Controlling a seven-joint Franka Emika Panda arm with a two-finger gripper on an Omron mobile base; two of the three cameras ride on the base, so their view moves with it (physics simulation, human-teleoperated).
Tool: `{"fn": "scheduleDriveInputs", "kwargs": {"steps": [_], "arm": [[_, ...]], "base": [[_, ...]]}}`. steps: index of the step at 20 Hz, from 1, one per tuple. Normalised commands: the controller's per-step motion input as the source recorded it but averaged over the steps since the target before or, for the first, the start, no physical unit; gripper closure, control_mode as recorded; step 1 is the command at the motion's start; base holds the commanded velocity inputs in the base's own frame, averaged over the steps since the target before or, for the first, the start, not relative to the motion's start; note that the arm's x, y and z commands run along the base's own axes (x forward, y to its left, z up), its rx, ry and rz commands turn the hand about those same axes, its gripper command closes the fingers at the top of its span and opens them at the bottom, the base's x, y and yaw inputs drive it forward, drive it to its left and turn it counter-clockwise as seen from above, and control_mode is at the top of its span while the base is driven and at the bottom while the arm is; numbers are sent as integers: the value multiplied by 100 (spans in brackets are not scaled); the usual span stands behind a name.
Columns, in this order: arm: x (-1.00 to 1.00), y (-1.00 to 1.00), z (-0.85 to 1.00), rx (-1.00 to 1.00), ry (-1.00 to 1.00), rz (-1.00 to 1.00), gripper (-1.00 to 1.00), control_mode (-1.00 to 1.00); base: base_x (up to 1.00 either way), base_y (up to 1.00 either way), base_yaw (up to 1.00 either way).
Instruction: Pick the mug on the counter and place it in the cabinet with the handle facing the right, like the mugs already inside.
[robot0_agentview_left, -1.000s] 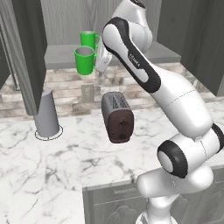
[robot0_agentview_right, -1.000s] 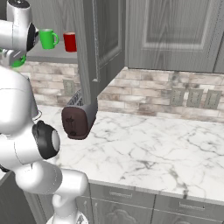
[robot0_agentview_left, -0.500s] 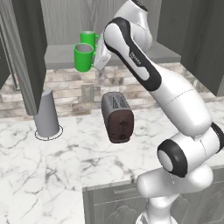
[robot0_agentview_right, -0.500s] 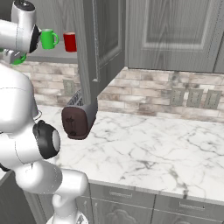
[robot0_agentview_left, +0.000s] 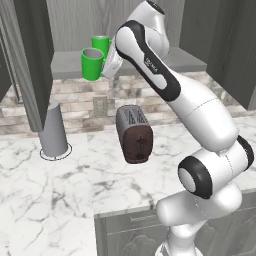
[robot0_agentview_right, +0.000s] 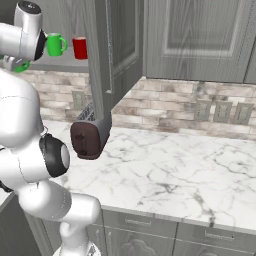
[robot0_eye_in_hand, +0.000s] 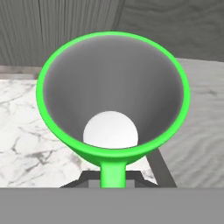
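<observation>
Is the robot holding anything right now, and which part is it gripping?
Yes, the green mug, held up in front of the cabinet shelf. The gripper grips it at the handle side.

The mug (robot0_agentview_left: 92, 64) presents a smooth, glossy bright green outside, like glazed ceramic or hard plastic; in the hand view its inside wall is matt grey with a pale, flat base; the handle (robot0_eye_in_hand: 113, 173) carries the same green finish; the second green mug (robot0_agentview_right: 55, 45) and the red mug (robot0_agentview_right: 79, 48) look equally smooth. The counter (robot0_agentview_left: 45, 195) is white marble with grey veining, polished and even to its front edge. The cabinet (robot0_agentview_right: 114, 47) shows dark grey wood grain, matt; its shelf board (robot0_agentview_left: 67, 65) is pale grey and dull. The backsplash (robot0_agentview_right: 175, 107) is rough-looking brick in tan and grey. The toaster (robot0_agentview_left: 134, 134) has a silver-grey metal shell with a dark brown end panel. The grey cylinder (robot0_agentview_left: 53, 128) is smooth and matt.
</observation>
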Motion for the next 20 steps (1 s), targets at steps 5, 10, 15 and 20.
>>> {"fn": "scheduleDriveInputs", "kwargs": {"steps": [5, 10, 15, 20], "arm": [[13, 11, 4, 0, 2, -4, 100, -100], [22, 11, 6, 1, 4, -2, 100, -100], [24, 14, 8, 4, 4, 0, 100, -100], [26, 16, 6, 2, 2, 0, 100, -100]], "base": [[0, 0, 0], [0, 0, 0], [0, 0, 0], [0, 0, 0]]}}
